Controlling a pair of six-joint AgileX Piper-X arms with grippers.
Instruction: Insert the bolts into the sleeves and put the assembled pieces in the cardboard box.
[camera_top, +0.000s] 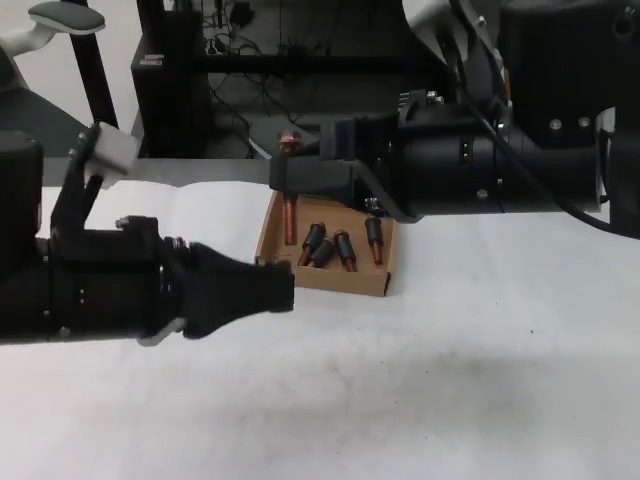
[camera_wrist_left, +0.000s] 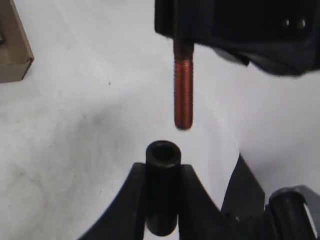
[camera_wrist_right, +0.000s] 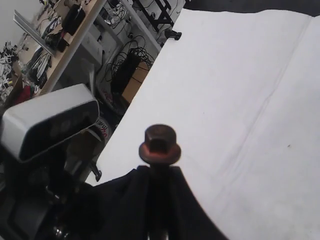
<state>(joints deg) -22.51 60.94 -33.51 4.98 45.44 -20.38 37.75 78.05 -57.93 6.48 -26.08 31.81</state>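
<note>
Four assembled pieces (camera_top: 330, 246) lie in the cardboard box (camera_top: 325, 281), and a fifth is underway: right pincer (camera_wrist_right: 159, 176) pinches copper bolt (camera_wrist_left: 183, 95) just above black sleeve (camera_wrist_left: 162, 156), which left pincer (camera_wrist_left: 162, 172) pinches upright by the box's near left corner; insertion and boxing remain.

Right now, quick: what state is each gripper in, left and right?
Left gripper: closed on the black cylindrical sleeve, held upright.
Right gripper: closed on the copper-coloured hex-headed bolt.
</note>
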